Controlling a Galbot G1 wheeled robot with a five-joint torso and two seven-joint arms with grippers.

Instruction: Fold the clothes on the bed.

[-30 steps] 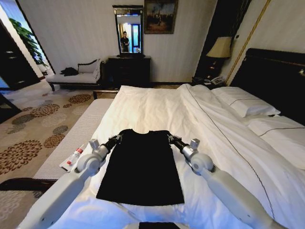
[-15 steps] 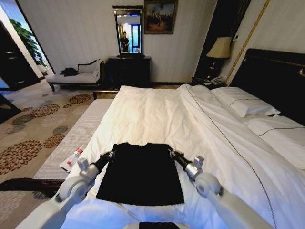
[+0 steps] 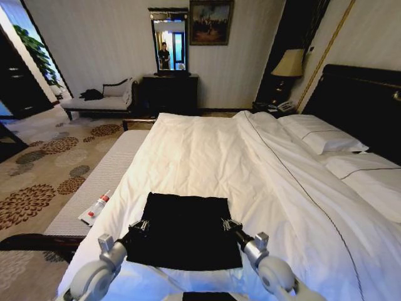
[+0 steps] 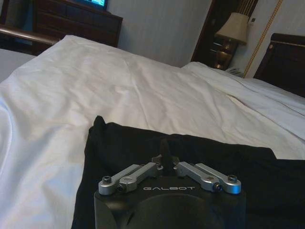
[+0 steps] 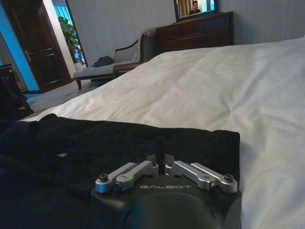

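The clothes, a black T-shirt (image 3: 185,229), lie doubled over on the white duvet of the bed (image 3: 207,150), close to its near edge. The shirt's far edge is now a straight fold line. My left gripper (image 3: 139,226) sits on the shirt's left side, shut on a pinch of black fabric. On the right side my right gripper (image 3: 227,224) is shut on the cloth too. From the left wrist, the left gripper (image 4: 164,151) meets over the dark cloth (image 4: 214,152). From the right wrist, the right gripper (image 5: 159,148) is closed over the shirt (image 5: 95,138).
A padded bench (image 3: 106,175) runs along the bed's left side with a small red-and-white tube (image 3: 97,205) on it. Pillows (image 3: 322,135) and a dark headboard (image 3: 363,100) stand to the right. A chaise (image 3: 100,100) and dresser (image 3: 169,91) line the far wall.
Both grippers have drawn back toward me, pulling the shirt's far end over its near part. The black patch is now somewhat shorter.
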